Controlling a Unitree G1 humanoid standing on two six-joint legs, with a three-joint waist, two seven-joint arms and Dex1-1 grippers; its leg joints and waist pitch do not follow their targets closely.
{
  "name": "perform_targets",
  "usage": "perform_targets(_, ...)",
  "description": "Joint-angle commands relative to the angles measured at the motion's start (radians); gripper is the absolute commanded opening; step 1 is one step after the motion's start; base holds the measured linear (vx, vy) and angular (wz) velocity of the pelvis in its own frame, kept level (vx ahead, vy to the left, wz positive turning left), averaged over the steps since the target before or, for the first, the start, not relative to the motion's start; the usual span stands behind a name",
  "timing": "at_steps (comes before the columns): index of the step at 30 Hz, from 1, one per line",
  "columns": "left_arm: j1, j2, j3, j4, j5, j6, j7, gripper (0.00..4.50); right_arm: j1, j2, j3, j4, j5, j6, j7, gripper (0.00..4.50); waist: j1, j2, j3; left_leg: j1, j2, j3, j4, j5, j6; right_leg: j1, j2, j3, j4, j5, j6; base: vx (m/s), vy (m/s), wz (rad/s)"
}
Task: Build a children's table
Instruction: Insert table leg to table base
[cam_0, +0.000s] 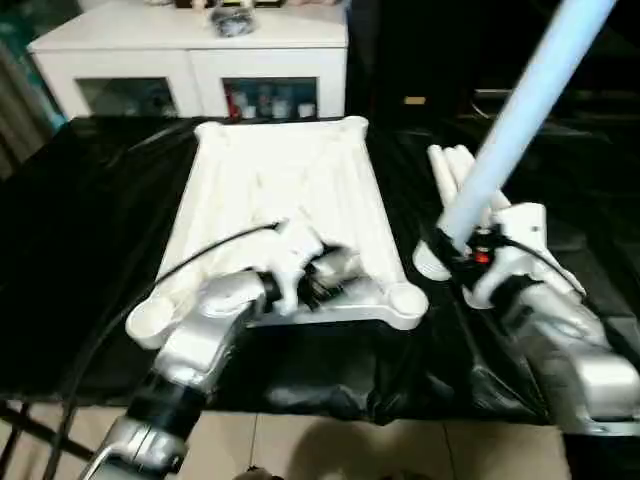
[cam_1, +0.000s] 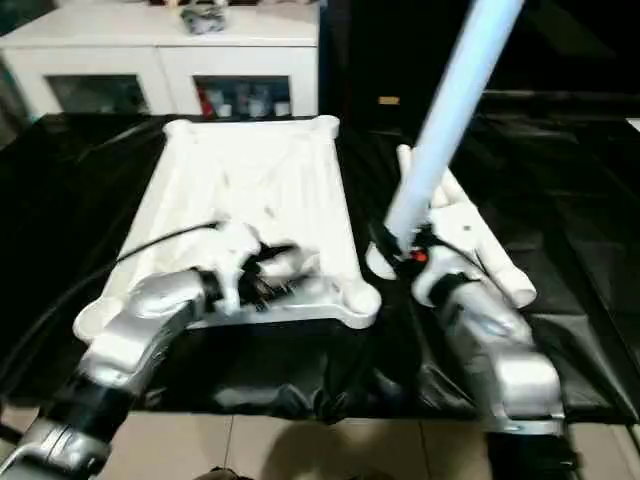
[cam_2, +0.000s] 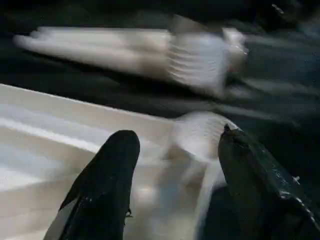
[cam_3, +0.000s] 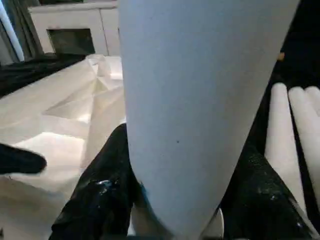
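The white tabletop (cam_0: 280, 190) lies ribbed side up on a black cloth, with round sockets at its corners. My left gripper (cam_0: 335, 275) hovers open over its near edge, close to the near right socket (cam_0: 405, 300). In the left wrist view the two black fingers (cam_2: 107, 175) stand apart above that socket (cam_2: 200, 132). My right gripper (cam_0: 455, 250) is shut on the thin end of a white leg (cam_0: 520, 110), which rises tilted up and to the right. The right wrist view shows this leg (cam_3: 200, 100) between the fingers (cam_3: 100, 190). Other legs (cam_1: 480, 240) lie right of the tabletop.
A white cabinet (cam_0: 190, 50) with glass doors stands behind the work surface. The black cloth (cam_0: 80, 220) covers the surface and hangs over its near edge, with tiled floor (cam_0: 330, 450) below. A black cable runs along my left forearm (cam_0: 200, 340).
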Motion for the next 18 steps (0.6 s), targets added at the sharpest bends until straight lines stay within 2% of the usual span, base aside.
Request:
perform_targets(1,-0.047,0.025,-0.043,0.094,0.022,-0.023,-0.113,2.93,0.017,-0.038,-0.02,-0.036,0.023,0.023,0.044,1.89,0.0,0.004,-0.065,0.014,0.062,-0.029,-0.092,-0.255,0.013,0.04,-0.063,0.05,-0.097,-0.331,-0.158,0.0,0.0,0.0)
perform_targets(2,-0.048,0.025,-0.044,0.096,0.023,-0.025,-0.115,2.93,0.018,-0.039,-0.02,-0.036,0.023,0.024,0.044,1.89,0.0,-0.005,-0.069,0.008,0.062,-0.028,-0.091,-0.217,0.029,0.048,-0.06,0.049,-0.087,-0.264,-0.176,0.052,-0.01,0.03)
perform_targets(4,-0.081,0.023,-0.058,0.18,0.06,-0.069,-0.144,2.75,0.032,-0.059,-0.025,-0.062,0.039,0.045,0.061,1.89,-0.003,-0.002,-0.069,-0.002,0.059,-0.027,-0.088,-0.175,0.06,0.053,-0.061,0.045,-0.085,-0.226,-0.198,0.0,0.0,0.0)
perform_targets(5,-0.085,0.021,-0.057,0.19,0.063,-0.074,-0.141,2.65,0.033,-0.059,-0.026,-0.065,0.044,0.051,0.061,1.89,-0.001,0.006,-0.072,0.001,0.059,-0.028,-0.085,-0.17,0.064,0.054,-0.062,0.044,-0.083,-0.232,-0.198,0.0,0.0,0.0)
perform_targets(6,-0.104,0.016,-0.05,0.236,0.072,-0.079,-0.131,2.58,0.037,-0.06,-0.03,-0.078,0.057,0.069,0.062,1.89,-0.001,0.007,-0.079,0.002,0.061,-0.027,-0.079,-0.123,0.084,0.056,-0.063,0.045,-0.077,-0.175,-0.218,0.0,0.0,0.0)
perform_targets(8,-0.119,0.018,-0.047,0.267,0.072,-0.079,-0.125,2.52,0.039,-0.06,-0.03,-0.084,0.06,0.074,0.06,1.89,0.0,0.007,-0.078,0.002,0.063,-0.026,-0.08,-0.11,0.099,0.055,-0.06,0.043,-0.073,-0.143,-0.238,0.0,0.0,0.0)
perform_targets(9,-0.123,0.022,-0.048,0.274,0.07,-0.081,-0.131,2.39,0.04,-0.061,-0.027,-0.086,0.06,0.074,0.06,1.89,0.0,0.01,-0.077,0.003,0.065,-0.026,-0.082,-0.124,0.099,0.055,-0.062,0.042,-0.073,-0.149,-0.245,0.0,0.0,0.0)
perform_targets(10,-0.124,0.027,-0.048,0.276,0.068,-0.082,-0.138,2.17,0.041,-0.063,-0.024,-0.088,0.059,0.072,0.062,1.89,-0.001,0.008,-0.077,0.003,0.066,-0.026,-0.083,-0.134,0.098,0.055,-0.062,0.042,-0.074,-0.157,-0.246,0.0,0.0,0.0)
perform_targets(11,-0.126,0.032,-0.048,0.282,0.067,-0.085,-0.145,2.17,0.043,-0.065,-0.02,-0.09,0.057,0.07,0.065,1.89,-0.001,0.009,-0.076,0.005,0.067,-0.026,-0.084,-0.145,0.095,0.054,-0.062,0.042,-0.075,-0.169,-0.248,0.0,0.0,0.0)
perform_targets(12,-0.124,0.039,-0.048,0.283,0.066,-0.08,-0.155,2.14,0.043,-0.065,-0.018,-0.091,0.057,0.071,0.067,1.89,-0.002,0.005,-0.074,0.007,0.067,-0.024,-0.085,-0.168,0.089,0.052,-0.062,0.042,-0.079,-0.198,-0.246,0.0,0.0,0.0)
perform_targets(14,-0.122,0.053,-0.049,0.284,0.07,-0.074,-0.17,2.1,0.042,-0.065,-0.014,-0.09,0.054,0.072,0.069,1.89,-0.002,0.004,-0.07,0.009,0.067,-0.024,-0.089,-0.208,0.071,0.049,-0.063,0.043,-0.085,-0.271,-0.229,0.0,0.0,0.0)
perform_targets(16,-0.122,0.062,-0.05,0.291,0.079,-0.08,-0.185,1.84,0.04,-0.066,-0.012,-0.088,0.055,0.075,0.07,1.89,-0.002,0.006,-0.066,0.011,0.067,-0.025,-0.092,-0.232,0.058,0.047,-0.063,0.043,-0.09,-0.329,-0.211,0.0,0.0,0.0)
perform_targets(18,-0.117,0.076,-0.054,0.295,0.092,-0.093,-0.202,1.73,0.033,-0.068,-0.005,-0.084,0.06,0.084,0.076,1.89,-0.001,0.001,-0.065,0.012,0.069,-0.026,-0.094,-0.242,0.047,0.044,-0.064,0.045,-0.094,-0.366,-0.194,0.0,0.0,0.0)
